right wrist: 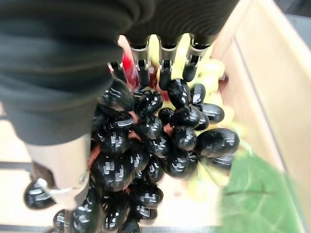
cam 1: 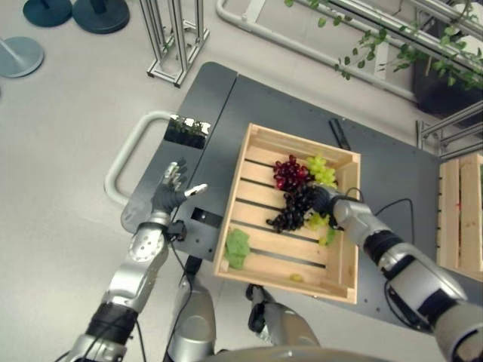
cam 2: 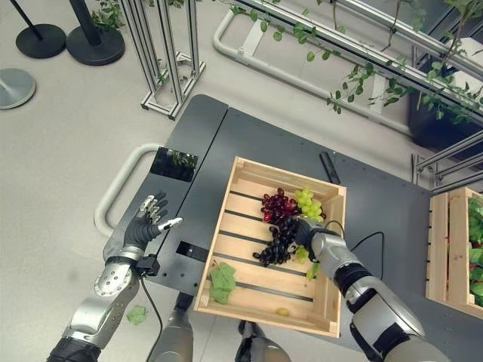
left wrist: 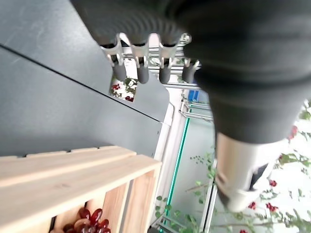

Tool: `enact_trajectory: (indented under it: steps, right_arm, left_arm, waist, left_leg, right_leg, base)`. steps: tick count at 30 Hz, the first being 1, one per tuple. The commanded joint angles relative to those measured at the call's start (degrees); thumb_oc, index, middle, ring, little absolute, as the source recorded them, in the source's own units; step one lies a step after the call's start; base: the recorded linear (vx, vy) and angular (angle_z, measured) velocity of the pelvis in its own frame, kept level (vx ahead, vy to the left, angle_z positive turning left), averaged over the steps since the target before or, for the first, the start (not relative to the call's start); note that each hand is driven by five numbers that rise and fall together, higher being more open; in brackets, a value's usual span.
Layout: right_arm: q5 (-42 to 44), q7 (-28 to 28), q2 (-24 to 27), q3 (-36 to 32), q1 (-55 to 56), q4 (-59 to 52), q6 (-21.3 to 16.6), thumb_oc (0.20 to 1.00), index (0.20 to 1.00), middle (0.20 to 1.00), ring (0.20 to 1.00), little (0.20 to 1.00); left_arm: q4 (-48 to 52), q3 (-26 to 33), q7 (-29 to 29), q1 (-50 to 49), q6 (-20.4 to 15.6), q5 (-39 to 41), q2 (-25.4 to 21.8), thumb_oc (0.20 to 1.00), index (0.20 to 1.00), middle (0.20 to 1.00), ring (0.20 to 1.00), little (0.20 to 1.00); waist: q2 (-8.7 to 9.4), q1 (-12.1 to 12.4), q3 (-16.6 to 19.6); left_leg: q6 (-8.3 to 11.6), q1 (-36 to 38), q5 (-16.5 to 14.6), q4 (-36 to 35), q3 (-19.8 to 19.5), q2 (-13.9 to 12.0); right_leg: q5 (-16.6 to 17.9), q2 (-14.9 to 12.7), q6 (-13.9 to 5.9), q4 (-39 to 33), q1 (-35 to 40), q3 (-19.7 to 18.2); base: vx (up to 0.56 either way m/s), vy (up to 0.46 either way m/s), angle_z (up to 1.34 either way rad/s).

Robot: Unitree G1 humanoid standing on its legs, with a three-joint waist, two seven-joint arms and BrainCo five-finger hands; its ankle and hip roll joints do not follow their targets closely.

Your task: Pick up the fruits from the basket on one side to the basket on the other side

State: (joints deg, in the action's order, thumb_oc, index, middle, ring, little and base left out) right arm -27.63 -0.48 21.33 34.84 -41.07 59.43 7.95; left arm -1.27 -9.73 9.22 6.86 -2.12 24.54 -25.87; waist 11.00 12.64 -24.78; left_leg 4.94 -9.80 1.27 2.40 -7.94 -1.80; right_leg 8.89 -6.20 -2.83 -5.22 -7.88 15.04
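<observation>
In the wooden crate [cam 1: 341, 265], right hand [right wrist: 160, 63] touches black grapes [right wrist: 155, 145].

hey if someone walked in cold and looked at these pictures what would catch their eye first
Most likely the wooden crate in the middle of the dark grey table, with its cluster of red grapes, green grapes and black grapes. The right hand is down among them, its fingers spread over the black bunch. Beside the crate's left side, the left hand hangs open over the table edge.
</observation>
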Motion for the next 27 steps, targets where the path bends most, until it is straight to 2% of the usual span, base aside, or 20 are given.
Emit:
enact_trajectory:
  steps: [1,14,21,27]
  right_arm:
    - [-1.5,-2.7,0.3,1.2,-1.6,7.1,1.4,1.000,1.000,1.000,1.000,1.000]
    - [-5.7,-4.4,-1.3,1.9,-1.8,10.1,2.3,1.000,1.000,1.000,1.000,1.000]
    - [-24.5,0.8,-1.7,10.2,-3.6,10.2,3.1,1.000,1.000,1.000,1.000,1.000]
    - [-31.3,3.7,-4.0,12.9,-2.6,9.3,3.0,1.000,1.000,1.000,1.000,1.000]
  left_arm:
    - [4.1,-1.9,0.1,0.6,-4.1,1.6,0.7,1.000,1.000,1.000,1.000,1.000]
    - [3.8,-2.8,0.4,0.9,-4.5,2.4,1.3,1.000,1.000,1.000,1.000,1.000]
    - [3.2,-3.9,0.6,2.0,-4.6,3.1,2.4,1.000,1.000,1.000,1.000,1.000]
    - [3.1,-4.2,0.7,2.9,-4.5,3.4,3.0,1.000,1.000,1.000,1.000,1.000]
  waist:
    - [-1.92,1.6,1.1]
    - [-3.48,2.2,0.2]
    - [-3.71,2.6,-0.6]
    - [-3.45,2.7,-0.7]
  left_leg:
    - [-2.34,-2.6,4.7,-7.4,-3.5,1.4]
    - [-2.00,-4.6,5.5,-7.4,-3.9,1.5]
    - [-1.58,-5.7,5.9,-7.4,-4.6,1.4]
    - [-1.55,-5.9,5.8,-7.4,-5.2,1.4]
  right_leg:
    - [-2.4,-3.4,-5.75,0.9,1.2,0.9]
    - [-2.0,-3.3,-5.70,0.6,-0.2,1.5]
    - [-2.1,-3.1,-5.53,0.4,-0.7,2.1]
    - [-2.3,-3.0,-5.37,0.5,-0.7,2.4]
  base:
    - [0.00,0.003,0.05]
    - [0.00,0.000,0.04]
    - [0.00,-0.005,0.02]
    - [0.00,-0.021,0.04]
